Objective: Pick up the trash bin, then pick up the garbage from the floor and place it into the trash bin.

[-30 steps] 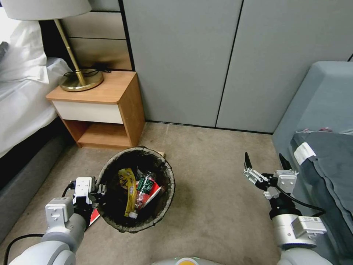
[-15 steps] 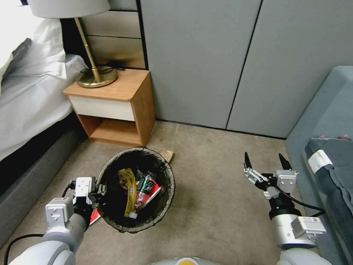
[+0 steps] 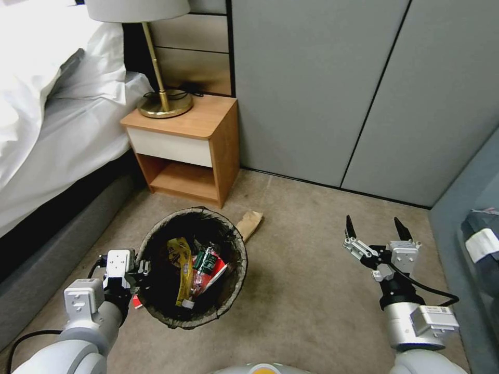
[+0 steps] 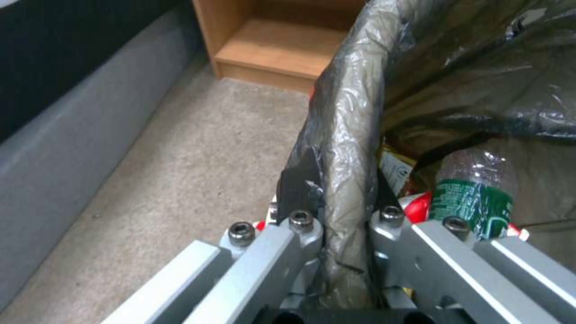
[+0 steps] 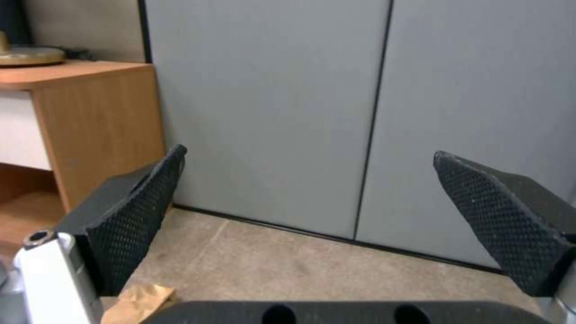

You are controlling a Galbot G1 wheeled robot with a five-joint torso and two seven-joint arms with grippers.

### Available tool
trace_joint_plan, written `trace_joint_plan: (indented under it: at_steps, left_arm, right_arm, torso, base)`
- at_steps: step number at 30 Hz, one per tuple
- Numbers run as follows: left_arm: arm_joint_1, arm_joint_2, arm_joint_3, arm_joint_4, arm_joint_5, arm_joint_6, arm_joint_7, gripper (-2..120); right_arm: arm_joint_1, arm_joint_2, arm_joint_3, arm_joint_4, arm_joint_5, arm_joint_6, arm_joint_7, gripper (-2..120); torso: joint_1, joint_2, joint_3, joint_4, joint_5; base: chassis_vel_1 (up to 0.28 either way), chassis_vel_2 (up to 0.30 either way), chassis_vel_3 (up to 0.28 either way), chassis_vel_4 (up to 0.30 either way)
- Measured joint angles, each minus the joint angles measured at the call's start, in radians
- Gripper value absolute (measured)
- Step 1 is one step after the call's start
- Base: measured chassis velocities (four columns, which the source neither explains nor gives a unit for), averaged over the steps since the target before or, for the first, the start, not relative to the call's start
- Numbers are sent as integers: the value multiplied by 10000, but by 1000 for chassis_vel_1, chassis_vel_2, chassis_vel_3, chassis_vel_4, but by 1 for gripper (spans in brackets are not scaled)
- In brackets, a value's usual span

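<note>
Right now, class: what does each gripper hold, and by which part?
The left gripper clamps the trash bin by its bag-covered rim. The right gripper is open, holding nothing.

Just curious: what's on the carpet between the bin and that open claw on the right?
Just a brown paper scrap: in the head view, otherwise bare carpet separates the trash bin from the open right gripper.

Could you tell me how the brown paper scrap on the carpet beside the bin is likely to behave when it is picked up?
The flat, creased brown paper scrap looks thin, so probably light and floppy, bending rather than holding shape. Lying flush on the beige carpet, it may be awkward for the open right pincer to get under. It seems unlikely to roll.
</note>
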Motion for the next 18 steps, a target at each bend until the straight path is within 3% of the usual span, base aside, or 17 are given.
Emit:
trace_joint_plan:
  at_steps: [18]
  left_arm:
    - [-11, 11, -11, 0, -2, 0, 12, 1]
  right_arm:
    - [57, 46, -118, -121, -10, -109, 140, 100]
  torso:
    - [0, 0, 0, -1, 0]
  base:
    - [41, 44, 49, 41]
